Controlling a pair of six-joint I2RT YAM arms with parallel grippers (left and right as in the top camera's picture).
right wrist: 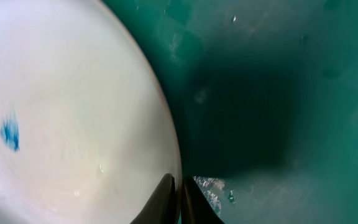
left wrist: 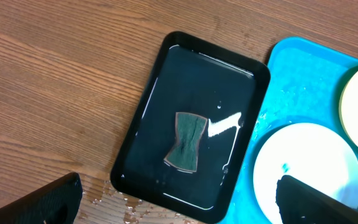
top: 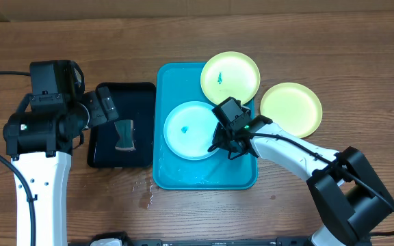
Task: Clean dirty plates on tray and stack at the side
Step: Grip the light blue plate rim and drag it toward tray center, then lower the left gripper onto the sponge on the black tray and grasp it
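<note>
Blue plate (top: 190, 130): lies flat in the tray (top: 183, 179), left of centre. It has one teal smudge (right wrist: 9, 134) near the middle and is not yet clean.
Handling: judged to be light, stiff, shallow plastic. The surface is wet, so expect it to slip.
Hold point: the thin rim is the only grip. The right edge, clear of the tray wall, suits best.
Right gripper (right wrist: 178, 193): at that right edge, jaws drawn almost together. It appears to pinch the blue plate's rim.
Tray floor: wet, with droplets beside the fingertips. The raised rim would catch a plate dragged sideways, so lift it first.
Upper green plate (top: 230, 75): overlaps the tray's far right corner, close to the right gripper, and is also smudged.
Side green plate (top: 291, 108): on the table (top: 46, 41) right of the tray, apart from it. It looks clean and is the likely stacking spot.
Obstruction: the right arm itself and the upper green plate crowd the route to the side.
Black tray (top: 108, 158): just left of the tray, holding water and a sponge (top: 124, 134).
Left gripper (left wrist: 178, 182): over the black tray, jaws wide apart, holding nothing.
Spill (top: 146, 195): water on the table at the tray's near left corner.
</note>
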